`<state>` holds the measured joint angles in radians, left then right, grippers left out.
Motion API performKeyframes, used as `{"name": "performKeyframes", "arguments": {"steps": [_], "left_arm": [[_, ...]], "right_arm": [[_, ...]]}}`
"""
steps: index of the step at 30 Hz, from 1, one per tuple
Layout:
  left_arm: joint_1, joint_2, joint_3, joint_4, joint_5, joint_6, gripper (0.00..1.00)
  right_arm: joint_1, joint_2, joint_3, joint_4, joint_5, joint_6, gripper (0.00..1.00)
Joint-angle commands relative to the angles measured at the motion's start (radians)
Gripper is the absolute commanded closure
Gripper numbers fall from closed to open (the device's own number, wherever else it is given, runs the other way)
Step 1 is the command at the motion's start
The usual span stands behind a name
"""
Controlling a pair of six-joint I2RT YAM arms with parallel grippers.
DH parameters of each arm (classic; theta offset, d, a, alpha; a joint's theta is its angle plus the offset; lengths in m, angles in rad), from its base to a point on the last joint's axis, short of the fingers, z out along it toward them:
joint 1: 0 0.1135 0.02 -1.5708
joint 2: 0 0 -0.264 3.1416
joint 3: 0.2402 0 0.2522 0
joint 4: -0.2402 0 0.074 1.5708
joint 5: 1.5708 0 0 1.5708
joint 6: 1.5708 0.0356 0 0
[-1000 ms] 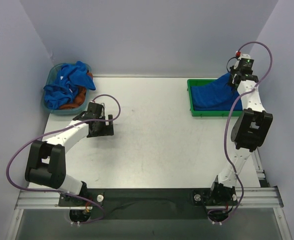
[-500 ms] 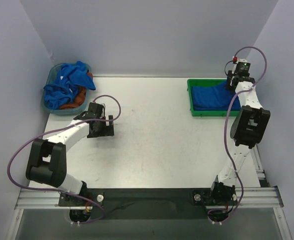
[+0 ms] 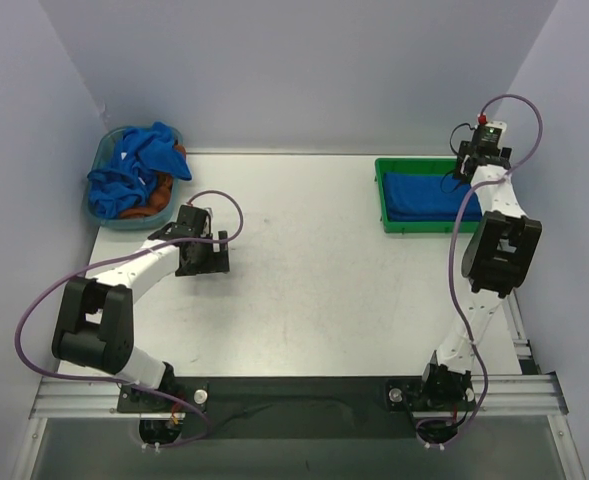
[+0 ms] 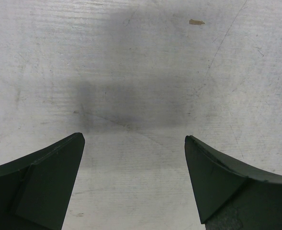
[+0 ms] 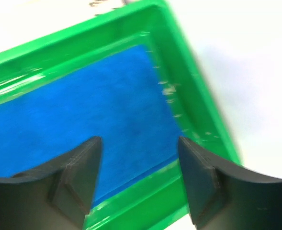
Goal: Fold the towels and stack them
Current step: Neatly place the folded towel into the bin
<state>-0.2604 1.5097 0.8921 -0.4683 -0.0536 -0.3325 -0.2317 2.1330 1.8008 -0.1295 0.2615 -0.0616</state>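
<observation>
Towels point(image 3: 134, 165) are mostly bunched up in a loose blue heap in the basket point(image 3: 102, 150) way out at 10 o'clock on the table point(image 3: 314, 290), and there's an orange cloth point(image 3: 146, 208) poking out from under the heap on its near side. One flat towel point(image 3: 426, 195) is laid out smooth in the green tray point(image 3: 381, 205) over at 2 o'clock. It fills pretty much the whole floor of the tray, and I honestly can't tell if it's a single towel or a few layers stacked. The right gripper point(image 5: 140, 141) is hanging above the tray's 3 o'clock end, and from the wrist camera its jaws are spread apart with nothing between them, just blue cloth and the tray's rim down below. The cloth isn't touching either finger. The left gripper point(image 4: 135, 140) is parked over bare tabletop around 9 o'clock, a bit nearer than the basket and well apart from it. Its jaws are spread wide too and holding nothing, and all you see between them is scuffed white surface with a dark shadow. So neither arm has hold of anything, and the two arms are far apart from each other, one at each side of the table.
</observation>
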Motion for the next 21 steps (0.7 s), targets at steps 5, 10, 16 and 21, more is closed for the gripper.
{"name": "performKeyframes", "arguments": {"steps": [5,10,16,21], "left_arm": [[-0.002,-0.026,0.025,0.022,0.017,0.01,0.03],[-0.005,-0.046,0.025,0.02,0.021,0.009,0.03],[-0.005,-0.075,0.025,0.022,0.023,0.01,0.03],[-0.005,-0.097,0.022,0.02,0.021,0.009,0.03]], "right_arm": [[0.089,-0.108,-0.093,0.022,-0.349,0.182,0.58],[0.141,-0.081,-0.152,0.028,-0.496,0.327,0.75],[0.18,-0.061,-0.218,0.028,-0.55,0.414,0.83],[0.207,-0.084,-0.325,0.028,-0.574,0.477,0.84]]}}
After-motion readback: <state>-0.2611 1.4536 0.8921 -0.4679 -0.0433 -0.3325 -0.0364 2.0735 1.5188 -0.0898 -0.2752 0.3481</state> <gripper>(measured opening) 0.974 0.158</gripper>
